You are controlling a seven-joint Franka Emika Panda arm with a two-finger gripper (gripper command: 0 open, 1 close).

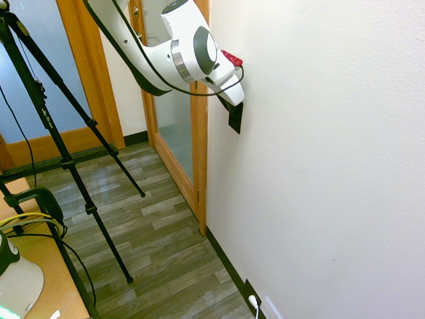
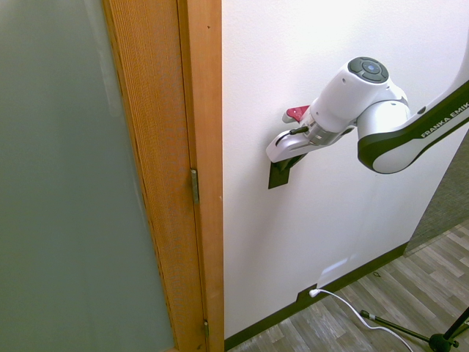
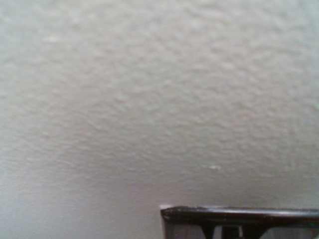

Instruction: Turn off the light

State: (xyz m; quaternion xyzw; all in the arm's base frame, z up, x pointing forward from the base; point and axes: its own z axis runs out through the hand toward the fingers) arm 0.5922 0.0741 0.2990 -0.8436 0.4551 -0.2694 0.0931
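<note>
Left of the switch (image 2: 281, 174) you have the wooden door frame (image 2: 201, 147), with frosted glass (image 2: 58, 183) beyond it. The switch, a black plate standing upright on the white wall (image 2: 330, 220), sits just below and in front of the gripper (image 2: 282, 155), which slants down onto its upper edge. You can't tell whether the fingers are spread or closed (the hand hides them). Room's bright; the light is on. Low, right of the switch: an outlet (image 2: 304, 297) above wood-look flooring (image 2: 410, 293).
</note>
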